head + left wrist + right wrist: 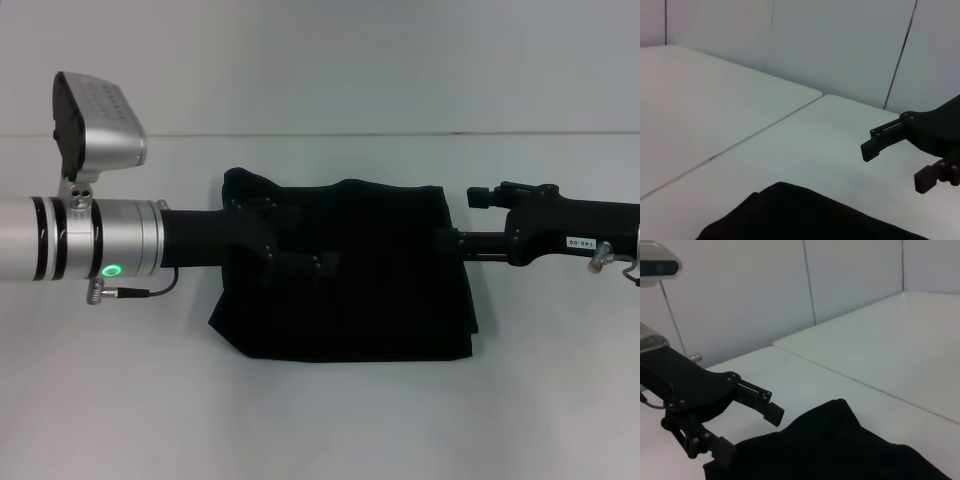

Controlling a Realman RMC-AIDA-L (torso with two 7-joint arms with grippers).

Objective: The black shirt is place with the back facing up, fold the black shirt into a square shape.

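The black shirt (370, 290) lies on the white table (320, 420) as a folded, roughly rectangular bundle, no lettering showing. My left gripper (300, 235) reaches in from the left and hovers over the shirt's left part; the right wrist view shows it (745, 432) open and empty beside the cloth (840, 445). My right gripper (462, 220) comes in from the right at the shirt's right edge; the left wrist view shows it (897, 162) open and empty above the table, just past the cloth (800, 215).
A seam (740, 142) runs between two white tabletops behind the shirt. Grey wall panels (740, 300) stand at the back. Bare table lies in front of the shirt and on both sides.
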